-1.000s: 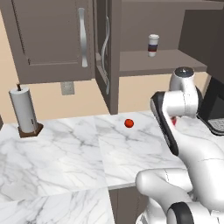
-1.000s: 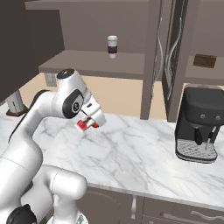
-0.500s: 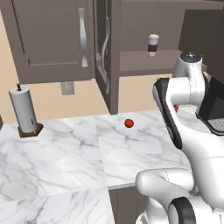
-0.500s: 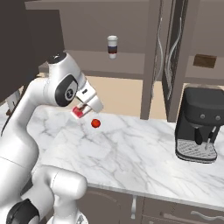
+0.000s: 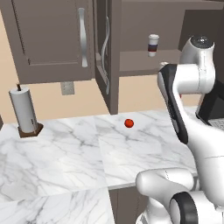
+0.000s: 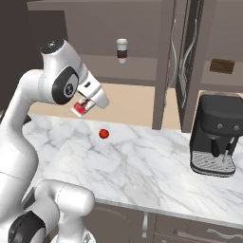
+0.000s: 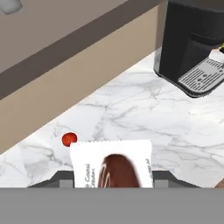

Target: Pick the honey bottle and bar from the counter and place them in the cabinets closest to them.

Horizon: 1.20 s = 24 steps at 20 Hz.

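- The bar (image 6: pixel 79 107), in a red-and-white wrapper with a brown part, is held off the counter (image 6: pixel 142 161) in the gripper (image 6: pixel 83 105); in the hand view it sits at 6 o'clock, between the fingers.
- The gripper is clamped on the bar, with the arm raised below the open cabinet shelf (image 6: pixel 114 71).
- Step in hand, as a judgement: the bar is picked and is being carried to the nearest cabinet.
- The next move calls for lifting the bar to the shelf at about 1 o'clock of the gripper in the right base view, clearing its front edge, setting the bar flat, then letting go.
- The honey bottle cannot be made out, so that half of the task looks undone.
- Count: one bar.
- One red ball (image 6: pixel 103 134) lies on the counter at 5 o'clock of the gripper, apart from it.
- One cup (image 6: pixel 122 50) stands on the shelf.
- One coffee machine (image 6: pixel 216 134) is at 3 o'clock.
- One paper towel roll (image 5: pixel 25 110) stands at 9 o'clock in the left base view.
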{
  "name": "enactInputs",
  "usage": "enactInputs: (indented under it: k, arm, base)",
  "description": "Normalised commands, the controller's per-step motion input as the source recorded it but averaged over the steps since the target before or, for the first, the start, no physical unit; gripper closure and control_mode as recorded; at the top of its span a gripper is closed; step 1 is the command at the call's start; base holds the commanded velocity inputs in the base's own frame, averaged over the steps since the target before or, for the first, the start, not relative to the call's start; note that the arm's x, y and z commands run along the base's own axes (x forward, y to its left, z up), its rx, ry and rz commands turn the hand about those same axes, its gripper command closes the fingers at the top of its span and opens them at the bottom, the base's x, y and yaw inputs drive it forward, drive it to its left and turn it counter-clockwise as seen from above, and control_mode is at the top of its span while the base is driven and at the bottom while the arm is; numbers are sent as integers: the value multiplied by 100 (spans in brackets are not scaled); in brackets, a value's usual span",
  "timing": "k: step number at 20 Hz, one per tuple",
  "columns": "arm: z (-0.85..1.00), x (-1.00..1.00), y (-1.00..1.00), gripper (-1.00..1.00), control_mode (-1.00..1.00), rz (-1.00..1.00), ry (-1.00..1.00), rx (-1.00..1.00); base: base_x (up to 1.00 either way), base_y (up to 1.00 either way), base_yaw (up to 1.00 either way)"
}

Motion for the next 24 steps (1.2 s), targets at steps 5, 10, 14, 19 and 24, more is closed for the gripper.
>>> enactInputs:
  k: [5, 10, 14, 19, 24]
  arm:
    - [37, -19, 0, 100, -100, 13, -14, 0]
    - [34, -29, 0, 100, -100, 16, -16, 0]
    - [33, -14, 6, 100, -100, 14, -16, 0]
    - [26, 6, 26, 100, -100, 10, -6, 0]
    - [16, 20, 25, 100, -100, 6, -6, 0]
  base:
    - [0, 0, 0]
    - [0, 0, 0]
    - [0, 0, 0]
    - [0, 0, 0]
    - [0, 0, 0]
